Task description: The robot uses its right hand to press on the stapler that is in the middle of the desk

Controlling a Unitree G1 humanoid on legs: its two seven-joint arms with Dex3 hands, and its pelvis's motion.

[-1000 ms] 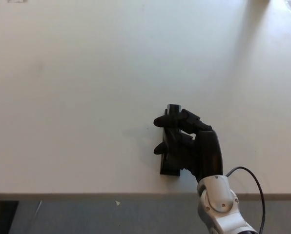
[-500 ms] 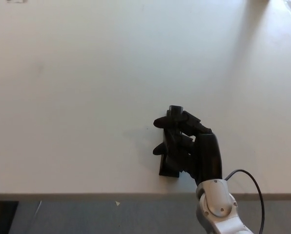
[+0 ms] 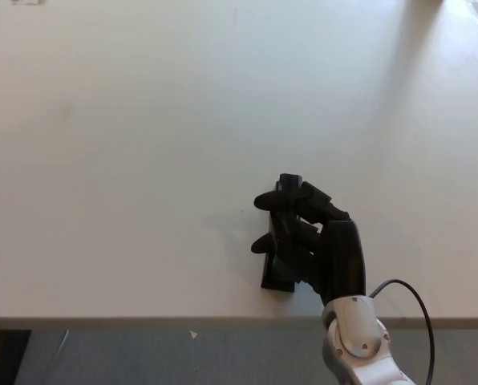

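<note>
On the white desk (image 3: 143,160), one black stapler (image 3: 277,277) is covered by the right hand (image 3: 315,241), fingers spread over it.

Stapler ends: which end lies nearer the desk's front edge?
The stapler's uncovered end, left of the wrist; the far end sits under the right robot hand.

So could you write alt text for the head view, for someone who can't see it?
The robot's black right hand lies on top of a black stapler near the front edge of a plain white desk. Its white wrist and a thin black cable enter from the lower right, and the left hand is out of view.
</note>
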